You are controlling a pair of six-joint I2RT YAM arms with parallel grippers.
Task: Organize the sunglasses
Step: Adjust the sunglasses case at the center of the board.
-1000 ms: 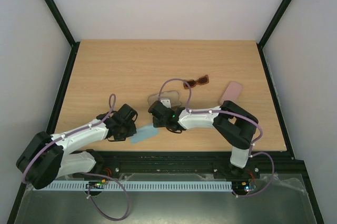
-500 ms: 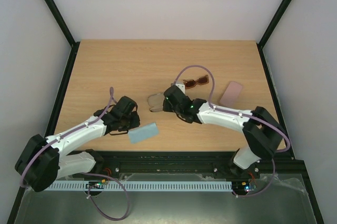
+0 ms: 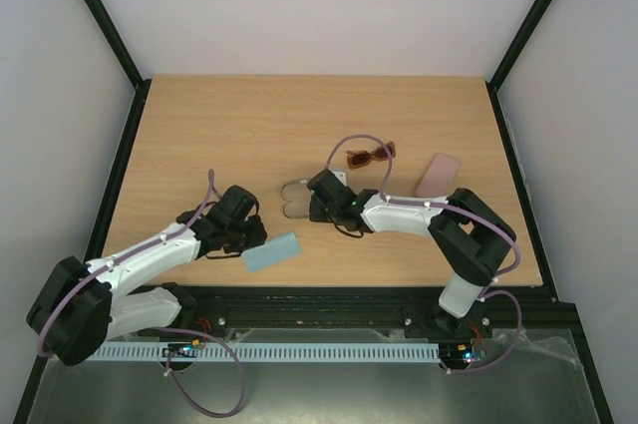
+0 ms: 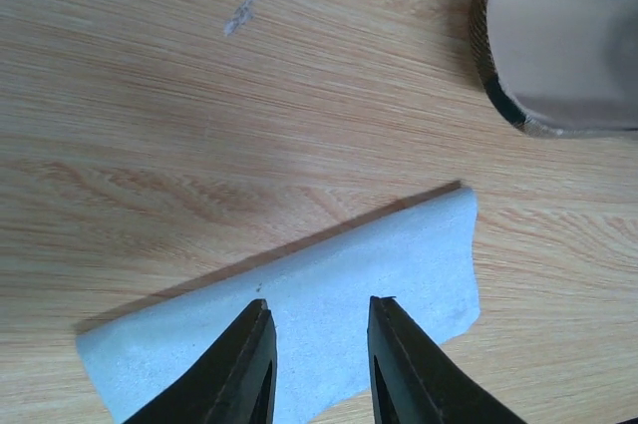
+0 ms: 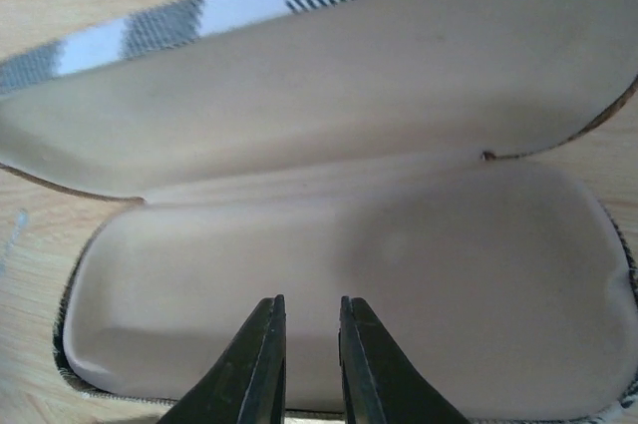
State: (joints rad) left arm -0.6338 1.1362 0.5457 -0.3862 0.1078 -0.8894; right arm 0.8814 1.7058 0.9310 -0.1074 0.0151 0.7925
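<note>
One pair of sunglasses, thick reddish-brown frame, lies folded on the table right of centre, apart from both grippers. An open glasses case with a plaid outside sits at mid-table. Its cream inside fills the right wrist view and holds nothing. My right gripper hovers at the case's right end, and its jaws stand a narrow gap apart, empty. My left gripper is open just over a light blue cloth, with nothing between its fingers.
A flat pink case lies right of the sunglasses. The blue cloth lies near the table's front edge. The end of the open case shows beyond the cloth. A thin dark wire shape lies under the left wrist; I cannot identify it.
The left jaws have opened above the cloth. The right gripper rose a little and shifted back over the open case, then settled slightly nearer.
</note>
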